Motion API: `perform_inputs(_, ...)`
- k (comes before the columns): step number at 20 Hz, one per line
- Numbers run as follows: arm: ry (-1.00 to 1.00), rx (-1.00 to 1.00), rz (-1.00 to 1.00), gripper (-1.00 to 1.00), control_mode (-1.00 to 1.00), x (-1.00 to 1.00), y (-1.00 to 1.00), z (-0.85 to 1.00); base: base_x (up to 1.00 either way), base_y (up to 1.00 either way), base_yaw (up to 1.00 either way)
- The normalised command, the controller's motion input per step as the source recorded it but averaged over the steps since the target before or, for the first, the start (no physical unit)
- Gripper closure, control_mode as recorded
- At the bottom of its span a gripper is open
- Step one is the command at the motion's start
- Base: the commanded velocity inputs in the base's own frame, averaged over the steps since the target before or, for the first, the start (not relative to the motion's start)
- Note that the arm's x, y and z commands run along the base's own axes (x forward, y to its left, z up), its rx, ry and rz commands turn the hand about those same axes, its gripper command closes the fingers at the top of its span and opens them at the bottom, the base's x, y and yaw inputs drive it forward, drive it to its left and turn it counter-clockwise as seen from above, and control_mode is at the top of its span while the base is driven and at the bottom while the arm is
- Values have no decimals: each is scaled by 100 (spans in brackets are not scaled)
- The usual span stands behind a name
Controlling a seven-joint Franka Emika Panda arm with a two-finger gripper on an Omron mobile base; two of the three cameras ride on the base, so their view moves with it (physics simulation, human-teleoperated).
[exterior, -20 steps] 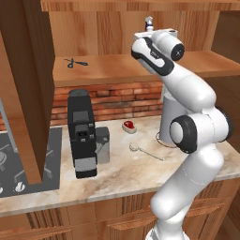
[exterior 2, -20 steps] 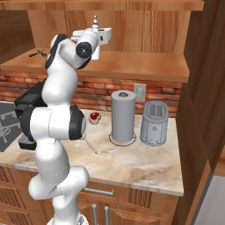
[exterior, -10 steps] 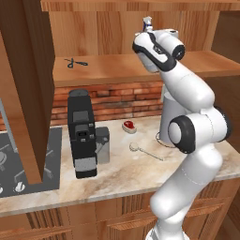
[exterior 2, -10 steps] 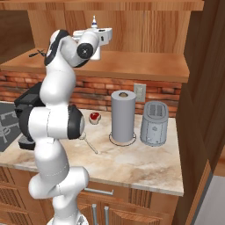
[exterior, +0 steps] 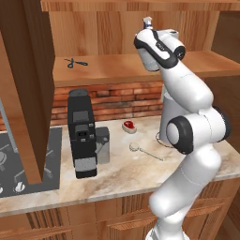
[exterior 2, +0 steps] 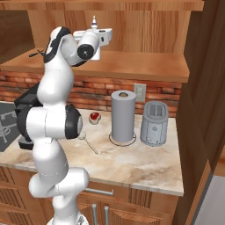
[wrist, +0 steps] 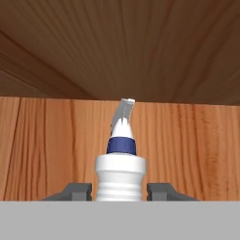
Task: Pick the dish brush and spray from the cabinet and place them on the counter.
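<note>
Jaws on either side of the slim white spray bottle (wrist: 120,176): in the hand view we see the two dark fingertips (wrist: 72,191) close beside its ribbed white neck, left and right. Our gripper (wrist: 120,192) sits up at the shelf of the brown wooden wall cabinet (exterior: 28,84), close to the back panel.

Hidden or cut off:
- Bottle body lies below the hand view's edge; we see just the neck, a blue collar and a pale angled nozzle.
- From the left base view we make out only the nozzle tip above the white hand; from the right base view, some of the body below the hand too.
- Whether the bottle's base touches the shelf, we cannot tell.

Materials and shapes:
- Small dish brush with round cream head and thin pale handle (exterior: 145,150) lies flat on the beige-pink marbled stone counter (exterior: 117,176), near a small red object (exterior: 128,125).
- Black scissors (exterior: 75,62) lie on the smooth wooden shelf.
- Grey cylindrical paper towel roll (exterior 2: 123,116) stands upright just beside a ribbed grey toaster (exterior 2: 154,123).
</note>
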Motion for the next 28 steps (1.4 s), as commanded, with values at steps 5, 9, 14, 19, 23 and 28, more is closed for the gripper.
perform_inputs(5,10,-1,0,100,-100,-17,0,5,0,0,0)
perform_inputs(9,9,-2,0,100,-100,-23,0,13,0,0,0)
perform_inputs(14,8,-2,0,100,-100,-30,0,18,0,0,0)
perform_inputs(19,3,-1,0,100,-100,-38,0,13,0,0,0)
perform_inputs(23,3,-1,0,100,-100,-40,0,11,0,0,0)
perform_inputs(28,3,-1,0,100,-100,-42,-1,11,0,0,0)
